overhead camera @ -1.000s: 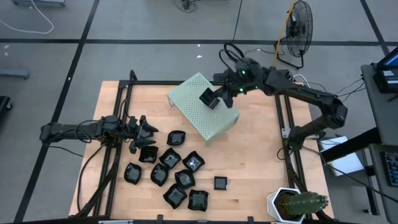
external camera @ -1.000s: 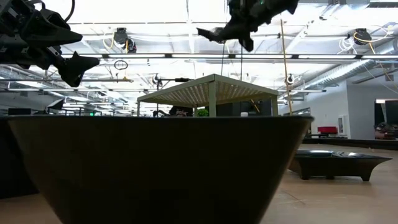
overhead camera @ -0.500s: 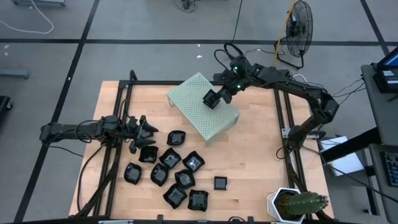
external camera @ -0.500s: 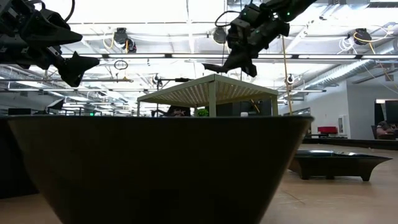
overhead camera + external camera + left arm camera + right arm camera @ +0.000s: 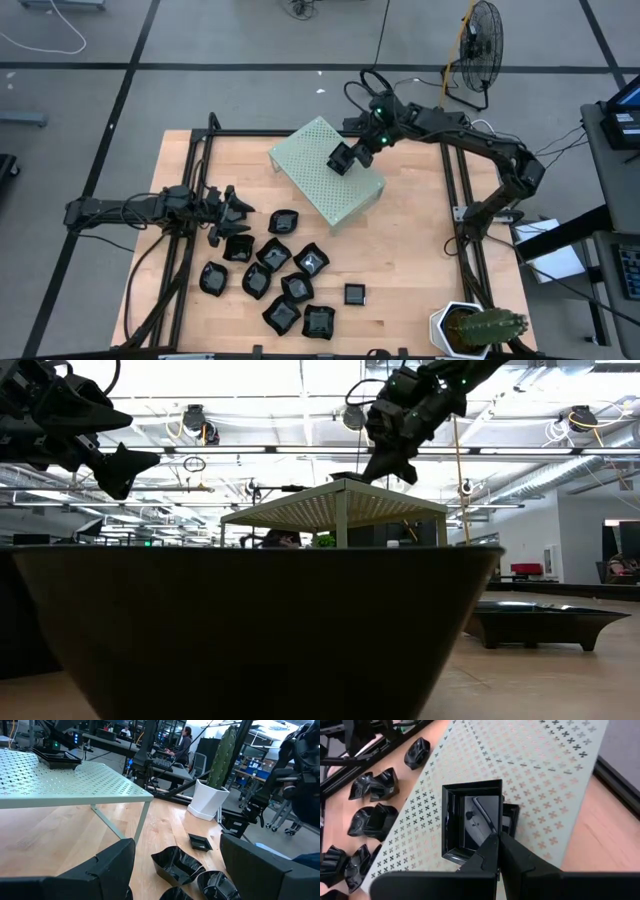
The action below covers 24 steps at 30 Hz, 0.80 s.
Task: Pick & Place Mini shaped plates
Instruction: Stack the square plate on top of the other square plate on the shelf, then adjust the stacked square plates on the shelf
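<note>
One square plate (image 5: 472, 822) is pinched by its right-hand rim in the right gripper (image 5: 497, 845), whose fingers are closed tight on that edge. It is held mouth up just over another dark plate, partly covering it, which rests on the perforated top of the pale green box (image 5: 322, 170). In the low view the plate's base looks close to the box top, so it seems to be all but down; the judgement is that letting go is the step in hand. The plate lies off to the left of the fingers, with its sides roughly square to them, so a straight pull back along the gripper's own line should clear it. It is near square, so no long axis matters.

About ten more mini plates (image 5: 275, 280) lie clustered on the counter (image 5: 410, 270) in front of the box, one small square (image 5: 354, 294) set apart. The left gripper (image 5: 228, 207) hovers beside that cluster, fingers apart and empty, much the nearer arm to them.
</note>
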Tool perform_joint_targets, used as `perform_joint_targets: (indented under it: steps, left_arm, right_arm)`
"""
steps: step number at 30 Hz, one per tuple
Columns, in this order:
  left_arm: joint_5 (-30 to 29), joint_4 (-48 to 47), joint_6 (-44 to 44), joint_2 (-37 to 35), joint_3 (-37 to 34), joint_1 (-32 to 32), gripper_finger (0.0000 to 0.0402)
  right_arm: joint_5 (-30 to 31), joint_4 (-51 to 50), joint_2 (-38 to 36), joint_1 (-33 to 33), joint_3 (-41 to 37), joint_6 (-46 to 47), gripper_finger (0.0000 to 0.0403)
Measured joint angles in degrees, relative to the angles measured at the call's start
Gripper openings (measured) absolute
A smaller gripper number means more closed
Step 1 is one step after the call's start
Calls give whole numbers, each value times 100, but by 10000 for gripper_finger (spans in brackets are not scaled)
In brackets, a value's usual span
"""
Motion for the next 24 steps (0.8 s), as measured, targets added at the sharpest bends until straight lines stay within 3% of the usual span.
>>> perform_joint_targets:
  steps: [11, 24]
  left_arm:
    - [0, 0, 2, -1, -1, 1, 296]
    - [0, 0, 1, -1, -1, 0, 296]
  right_arm:
    - [185, -53, 0, 90, 0, -4, 1]
    - [314, 1, 0, 260, -4, -20, 53]
